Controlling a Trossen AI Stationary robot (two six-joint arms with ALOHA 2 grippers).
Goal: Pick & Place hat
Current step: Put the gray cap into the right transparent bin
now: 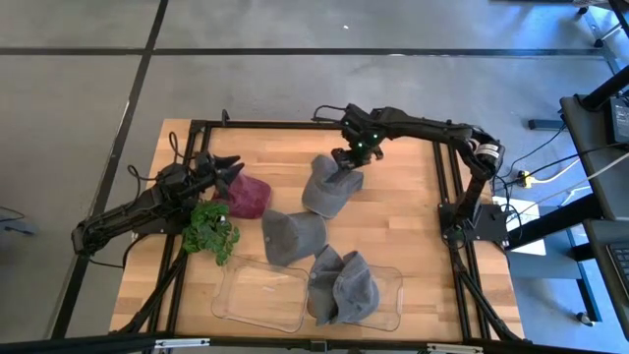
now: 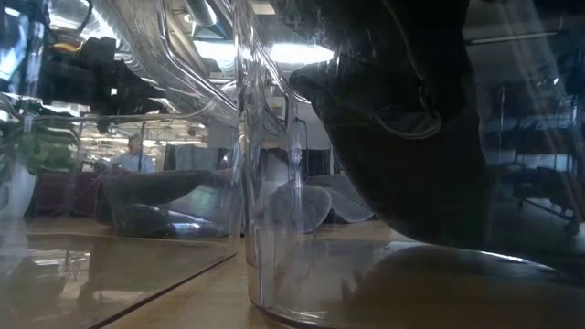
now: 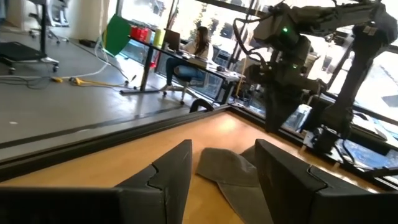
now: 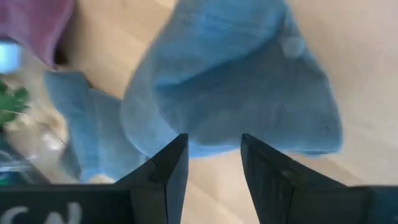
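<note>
Clear plastic walls fill the low view: two transparent trays stand side by side at the front edge of the bench [image 1: 393, 211]. Left tray [image 1: 260, 293] holds nothing visible. Right tray [image 1: 388, 295] holds two grey hats [image 1: 344, 287], bunched together and overlapping its left wall; in the low view one of them appears as a large dark mass [image 2: 402, 137] pressed against the wall.

Outside the trays, a third grey hat [image 1: 292, 236] lies near the bench centre. A fourth grey hat [image 1: 326, 187] lies toward the rear. A maroon hat [image 1: 248, 195] rests at the left, just beside a green plant sprig [image 1: 211, 231].

Right pincer [image 1: 346, 162] is positioned directly over the fourth grey hat; its fingers [image 4: 165, 171] are spread, with the hat crown [image 4: 236, 81] beyond them and nothing gripped. Contact with the hat cannot be determined.

Left pincer [image 1: 228, 169] rests at the left side near the maroon hat, fingers [image 3: 168, 177] spread and empty.

A person sits at a desk [image 3: 199, 43] in the room behind.
</note>
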